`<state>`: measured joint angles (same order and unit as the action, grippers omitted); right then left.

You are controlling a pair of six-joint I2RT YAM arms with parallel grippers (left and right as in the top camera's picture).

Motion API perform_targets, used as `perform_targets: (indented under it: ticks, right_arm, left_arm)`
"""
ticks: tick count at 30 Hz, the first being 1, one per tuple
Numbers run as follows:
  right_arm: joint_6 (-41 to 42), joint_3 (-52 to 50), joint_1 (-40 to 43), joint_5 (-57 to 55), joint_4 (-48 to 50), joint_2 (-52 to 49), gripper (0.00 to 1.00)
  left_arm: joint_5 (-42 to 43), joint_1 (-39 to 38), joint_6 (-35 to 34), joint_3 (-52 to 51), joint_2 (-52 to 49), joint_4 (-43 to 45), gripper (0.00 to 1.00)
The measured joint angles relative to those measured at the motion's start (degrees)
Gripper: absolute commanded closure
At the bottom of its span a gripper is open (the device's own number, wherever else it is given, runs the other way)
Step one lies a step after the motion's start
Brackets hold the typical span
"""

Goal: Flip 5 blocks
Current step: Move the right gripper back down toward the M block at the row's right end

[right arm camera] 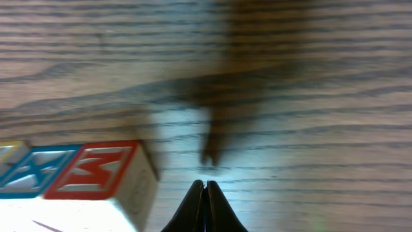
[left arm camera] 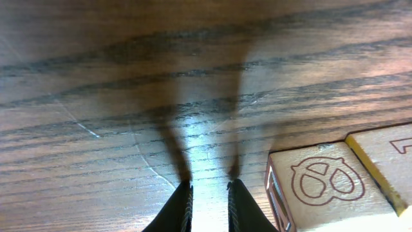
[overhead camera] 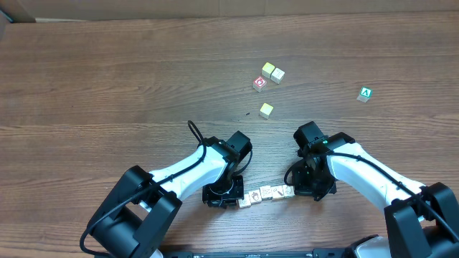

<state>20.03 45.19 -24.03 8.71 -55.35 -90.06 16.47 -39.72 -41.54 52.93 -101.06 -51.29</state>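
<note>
A short row of several blocks (overhead camera: 266, 193) lies near the table's front edge, between my two grippers. My left gripper (overhead camera: 224, 195) stands at the row's left end. In the left wrist view its jaws (left arm camera: 209, 187) are slightly open with only bare wood between them. Just right of them sits a block with a brown pretzel picture (left arm camera: 327, 185), and another block (left arm camera: 386, 154) touches it. My right gripper (overhead camera: 310, 185) is at the row's right end. In the right wrist view it (right arm camera: 206, 185) is shut on nothing, right of a block with a red letter face (right arm camera: 96, 171).
Two yellow-topped cubes (overhead camera: 268, 69) (overhead camera: 277, 75) (overhead camera: 266, 110), a white-topped one and a red-faced cube (overhead camera: 259, 83) sit further back, mid-table. A green "A" cube (overhead camera: 365, 94) lies alone at the back right. Both white arms reach in from the front edge.
</note>
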Motion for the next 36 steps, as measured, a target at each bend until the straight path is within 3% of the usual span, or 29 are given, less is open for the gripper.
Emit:
perform_targets:
  ticks: [18, 36]
  right_arm:
    - [1.0, 0.0, 0.0, 5.4, 2.8, 0.0, 0.96]
    - [1.5, 0.0, -2.8, 7.1, 2.6, 0.0, 0.96]
  left_arm:
    - [-0.7, 0.0, 0.0, 0.0, 0.0, -0.4, 0.96]
    - [-0.9, 0.0, 0.0, 0.0, 0.4, 1.7, 0.96]
